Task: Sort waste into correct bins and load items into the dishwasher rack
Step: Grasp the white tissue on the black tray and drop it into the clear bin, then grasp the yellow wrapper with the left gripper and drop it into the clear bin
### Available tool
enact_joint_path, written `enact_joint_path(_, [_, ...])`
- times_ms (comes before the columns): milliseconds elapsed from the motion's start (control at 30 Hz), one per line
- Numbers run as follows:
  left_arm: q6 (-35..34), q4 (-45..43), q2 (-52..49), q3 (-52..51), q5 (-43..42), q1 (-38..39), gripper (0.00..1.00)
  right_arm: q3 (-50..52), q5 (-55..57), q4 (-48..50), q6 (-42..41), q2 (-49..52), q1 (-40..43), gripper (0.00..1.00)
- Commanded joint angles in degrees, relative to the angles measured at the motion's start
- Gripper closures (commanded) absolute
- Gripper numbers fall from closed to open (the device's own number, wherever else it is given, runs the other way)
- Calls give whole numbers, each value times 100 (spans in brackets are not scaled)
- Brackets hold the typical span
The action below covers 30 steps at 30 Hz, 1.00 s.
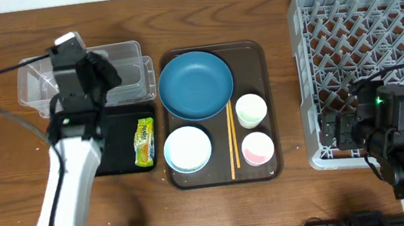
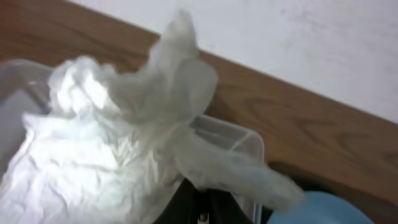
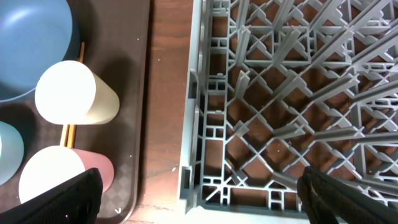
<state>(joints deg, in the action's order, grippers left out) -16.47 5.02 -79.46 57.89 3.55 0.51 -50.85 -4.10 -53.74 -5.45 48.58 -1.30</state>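
Starting with the left pincer: moving over the clear tub at the back left of the tabletop, clamped on the crumpled white tissue by the look of it. Can't make out much of the fingers in the left wrist view (just a dark bit at the bottom edge, buried under all that wrinkled paper). Tissue right up against the lens there, with a corner of the tub's rim poking out below it.

Just in front of the tub, touching or near enough: the black tray, with the yellow-green snack wrapper lying at its right end.

Next over, on the brown serving tray:
- dark blue plate at the back
- pale blue bowl front left, white inside
- chopsticks laid front to back, between the bowl and the cups
- pale green cup behind the pinkish cup, both mouth-up

Far right: the big grey dishwasher rack. Right pincer spread wide apart above the rack's front left corner.
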Motion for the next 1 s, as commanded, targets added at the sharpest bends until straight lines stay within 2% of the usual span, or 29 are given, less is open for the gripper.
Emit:
enact_joint_path(0, [76,-326,-643,0,31,-20,87,-111,0,11,-31,-31,31,1])
enact_joint_path(67, [76,-509,-946,0,24,-20,57,-111,0,2,-31,-31,31,1])
enact_joint_path(200, [79,-662,-1314,0,-11,-20,48,-111,0,-13,-28,-31,31,1])
enact_joint_path(267, [79,-581,-1292,0,-42,-17,40,-111,2,-17,-31,-31,31,1])
enact_joint_path(367, [127,-188,-960,0,-407,-17,38,-111,2,-50,-28,-31,31,1])
enact_joint_path(433, [116,411,-599,0,-605,-17,38,-111,2,-57,-28,-31,31,1])
enact_joint_path(533, [116,1611,-105,0,-946,-11,37,-111,2,-50,-28,-31,31,1])
enact_joint_path(667, [118,3067,44,-20,-957,-11,37,-111,2,-48,-28,-31,31,1])
enact_joint_path(700, [118,3233,9,-68,-964,-11,37,-111,0,-48,-31,-31,31,1])
enact_joint_path(800, [136,3331,-188,-334,-1217,-11,27,-111,0,-50,-31,-31,31,1])
enact_joint_path(967, [138,3331,-787,-527,-1617,-13,25,-111,0,-94,-31,-31,31,1])
